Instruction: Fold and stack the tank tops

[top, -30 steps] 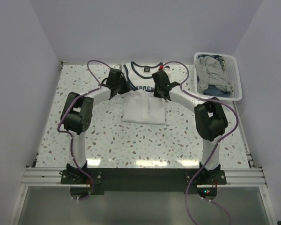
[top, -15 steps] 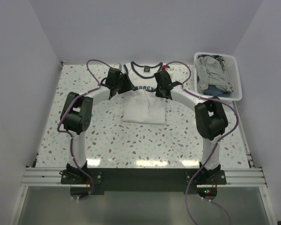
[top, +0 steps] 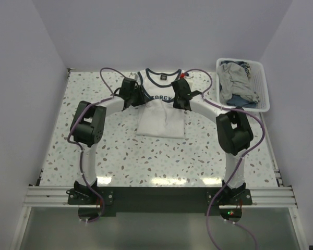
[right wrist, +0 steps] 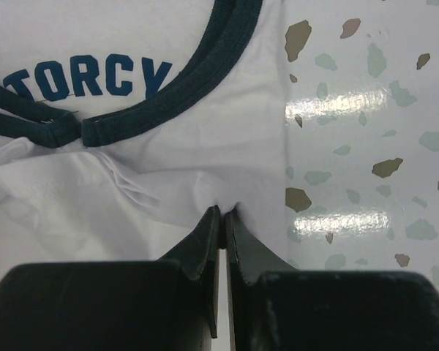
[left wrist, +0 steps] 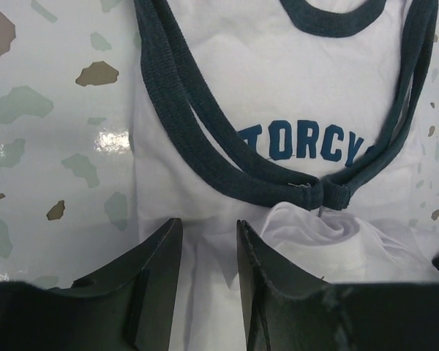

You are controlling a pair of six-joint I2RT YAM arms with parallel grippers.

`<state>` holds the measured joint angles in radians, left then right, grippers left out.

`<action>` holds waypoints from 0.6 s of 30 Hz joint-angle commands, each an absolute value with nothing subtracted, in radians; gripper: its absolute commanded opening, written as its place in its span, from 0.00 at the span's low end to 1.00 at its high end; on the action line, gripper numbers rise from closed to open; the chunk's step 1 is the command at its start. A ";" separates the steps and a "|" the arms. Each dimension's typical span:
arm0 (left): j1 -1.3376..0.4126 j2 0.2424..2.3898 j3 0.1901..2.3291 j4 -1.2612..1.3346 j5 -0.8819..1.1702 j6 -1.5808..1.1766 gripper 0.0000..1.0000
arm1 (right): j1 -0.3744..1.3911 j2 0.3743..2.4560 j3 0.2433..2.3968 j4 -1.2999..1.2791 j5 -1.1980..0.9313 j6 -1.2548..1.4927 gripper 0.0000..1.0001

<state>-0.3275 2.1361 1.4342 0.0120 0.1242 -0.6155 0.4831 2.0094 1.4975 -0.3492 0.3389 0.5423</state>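
R jaws pinch soft white tank top (right wrist: 168,164); L jaws apart.

Navy trim (left wrist: 205,142) hides both ends of the tank top's (left wrist: 234,66) print (left wrist: 300,142).

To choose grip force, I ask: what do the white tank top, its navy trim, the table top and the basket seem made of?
The white tank top: soft matte knit cloth, perhaps cotton; it wrinkles. The navy trim: ribbed knit; fine ridges show. The table top: hard glossy speckled surface, terrazzo-like; lights reflect. The basket: probably white plastic; rigid slats.
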 commanded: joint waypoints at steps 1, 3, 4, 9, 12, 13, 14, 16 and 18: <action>-0.334 2.143 1.488 0.014 0.135 -0.575 0.40 | 0.476 2.017 1.534 -0.342 0.330 0.557 0.04; -0.339 2.152 1.500 0.011 0.140 -0.572 0.40 | 0.476 2.017 1.534 -0.342 0.330 0.558 0.04; -0.341 2.155 1.505 0.008 0.138 -0.572 0.40 | 0.476 2.019 1.535 -0.342 0.330 0.558 0.03; -0.345 2.157 1.514 0.009 0.147 -0.574 0.33 | 0.476 2.017 1.534 -0.342 0.333 0.558 0.03; -0.350 2.166 1.522 0.005 0.146 -0.571 0.31 | 0.476 2.017 1.536 -0.344 0.333 0.558 0.03; -0.348 2.169 1.523 0.002 0.147 -0.571 0.31 | 0.477 2.017 1.537 -0.344 0.333 0.558 0.03; -0.348 2.171 1.528 0.002 0.144 -0.571 0.30 | 0.476 2.016 1.537 -0.344 0.333 0.557 0.03; -0.350 2.171 1.525 0.002 0.146 -0.571 0.28 | 0.477 2.016 1.537 -0.344 0.333 0.558 0.03; -0.353 2.172 1.525 0.002 0.146 -0.569 0.26 | 0.477 2.016 1.537 -0.345 0.334 0.558 0.02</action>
